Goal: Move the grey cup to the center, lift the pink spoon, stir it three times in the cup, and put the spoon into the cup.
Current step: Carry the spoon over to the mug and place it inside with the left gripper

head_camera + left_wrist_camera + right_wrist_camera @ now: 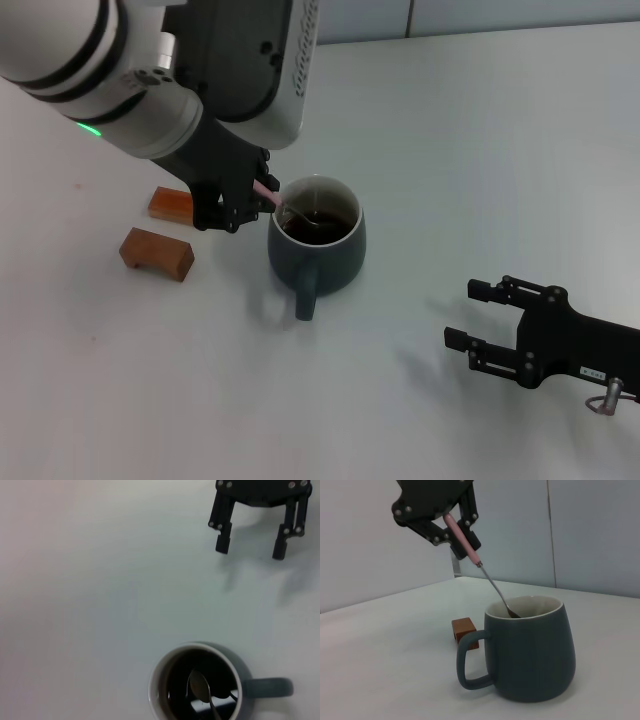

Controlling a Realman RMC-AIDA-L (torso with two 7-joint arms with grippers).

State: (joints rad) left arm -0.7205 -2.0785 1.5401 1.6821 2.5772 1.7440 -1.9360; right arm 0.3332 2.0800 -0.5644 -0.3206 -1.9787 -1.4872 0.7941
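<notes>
The grey cup (320, 250) stands near the middle of the white table, handle toward me, dark liquid inside. My left gripper (243, 203) hangs just left of its rim, shut on the pink spoon (268, 191). The spoon slants down into the cup, and its metal bowl (199, 685) dips into the liquid. Seen from the right wrist, the pink spoon handle (461, 539) sits between the black fingers (429, 530) above the cup (530, 652). My right gripper (488, 325) rests open on the table at the front right, apart from the cup, and shows far off in the left wrist view (252, 534).
Two brown wooden blocks lie left of the cup: one (157, 253) nearer me, one (170, 204) partly behind the left gripper. One block (465, 631) shows behind the cup's handle. The white table (480, 150) stretches to the right and back.
</notes>
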